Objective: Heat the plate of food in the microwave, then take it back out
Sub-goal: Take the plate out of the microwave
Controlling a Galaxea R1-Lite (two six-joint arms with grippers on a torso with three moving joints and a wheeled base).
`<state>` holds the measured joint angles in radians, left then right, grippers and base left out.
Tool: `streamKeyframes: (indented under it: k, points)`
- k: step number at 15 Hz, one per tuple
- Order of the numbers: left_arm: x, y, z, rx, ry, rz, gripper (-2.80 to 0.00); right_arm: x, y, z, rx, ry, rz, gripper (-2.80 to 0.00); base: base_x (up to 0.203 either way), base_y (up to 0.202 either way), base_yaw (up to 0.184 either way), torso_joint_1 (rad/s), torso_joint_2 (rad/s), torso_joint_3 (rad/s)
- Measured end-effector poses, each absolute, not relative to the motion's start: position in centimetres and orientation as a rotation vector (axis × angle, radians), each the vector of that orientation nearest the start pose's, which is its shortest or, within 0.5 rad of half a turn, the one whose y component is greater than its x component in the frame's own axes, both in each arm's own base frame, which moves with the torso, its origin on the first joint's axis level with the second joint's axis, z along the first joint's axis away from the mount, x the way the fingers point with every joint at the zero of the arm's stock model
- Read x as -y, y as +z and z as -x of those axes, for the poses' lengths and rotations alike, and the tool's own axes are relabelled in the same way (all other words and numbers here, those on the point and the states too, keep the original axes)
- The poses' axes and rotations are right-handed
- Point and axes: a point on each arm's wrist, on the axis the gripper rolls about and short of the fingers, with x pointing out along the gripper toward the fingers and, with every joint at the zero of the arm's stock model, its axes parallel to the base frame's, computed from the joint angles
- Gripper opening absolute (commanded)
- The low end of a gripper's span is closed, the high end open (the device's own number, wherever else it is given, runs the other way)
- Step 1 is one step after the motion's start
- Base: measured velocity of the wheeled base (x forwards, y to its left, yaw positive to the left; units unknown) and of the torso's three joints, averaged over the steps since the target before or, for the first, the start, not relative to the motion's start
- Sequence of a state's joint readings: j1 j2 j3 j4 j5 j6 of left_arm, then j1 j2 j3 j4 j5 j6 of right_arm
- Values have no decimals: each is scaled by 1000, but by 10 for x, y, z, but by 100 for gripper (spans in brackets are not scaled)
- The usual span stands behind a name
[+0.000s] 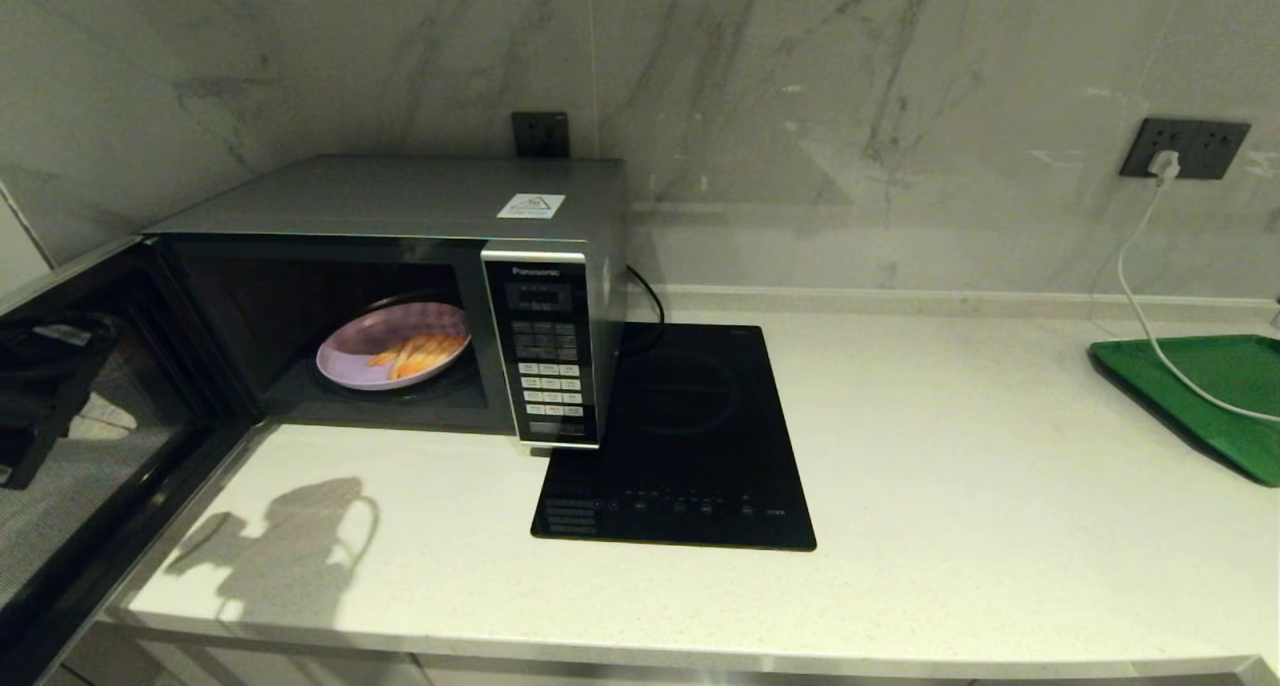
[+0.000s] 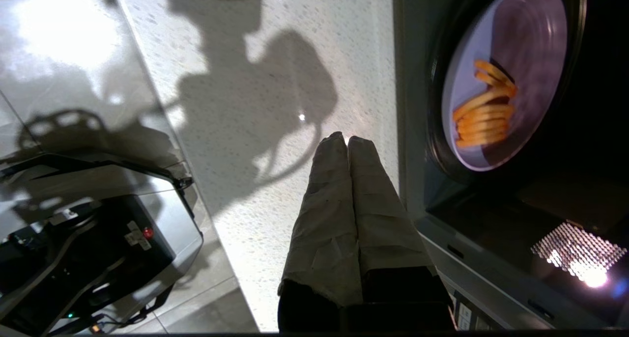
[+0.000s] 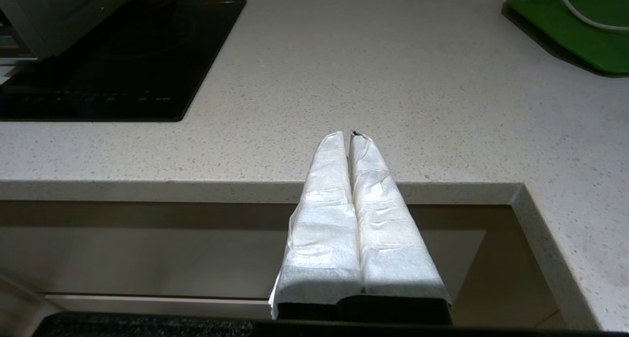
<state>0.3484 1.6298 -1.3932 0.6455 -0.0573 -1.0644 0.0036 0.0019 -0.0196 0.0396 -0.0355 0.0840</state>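
Note:
The silver-grey Panasonic microwave (image 1: 450, 201) stands at the back left of the counter with its dark glass door (image 1: 70, 416) swung wide open to the left. Inside it the lilac plate of food (image 1: 395, 358) with several orange-yellow sticks lies on the turntable; the left wrist view shows the plate (image 2: 496, 81) too. My left gripper (image 2: 346, 139) is shut and empty, over the counter just outside the microwave's opening. My right gripper (image 3: 351, 135) is shut and empty, near the counter's front edge. Neither gripper shows in the head view.
A flat black induction hob (image 1: 690, 436) lies right of the microwave. A green tray (image 1: 1200, 386) sits at the far right with a white cable (image 1: 1150, 306) running across it from a wall socket. The counter's front edge (image 3: 245, 189) is below my right gripper.

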Motion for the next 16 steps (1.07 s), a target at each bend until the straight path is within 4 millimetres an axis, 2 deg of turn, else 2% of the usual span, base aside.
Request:
streamKeyframes:
  k: [2, 7, 16]
  points:
    - [-98, 252, -250, -648, 721, 1160, -280, 1, 77, 24, -21, -32, -84, -280, 0, 0, 0, 0, 0, 0]
    - [-93, 256, -245, -644, 700, 1158, -280, 1, 77, 24, -21, -32, -84, -280, 0, 0, 0, 0, 0, 0]
    - [-96, 251, -244, -655, 718, 1164, -280, 1, 77, 24, -21, -32, -84, -280, 0, 0, 0, 0, 0, 0]
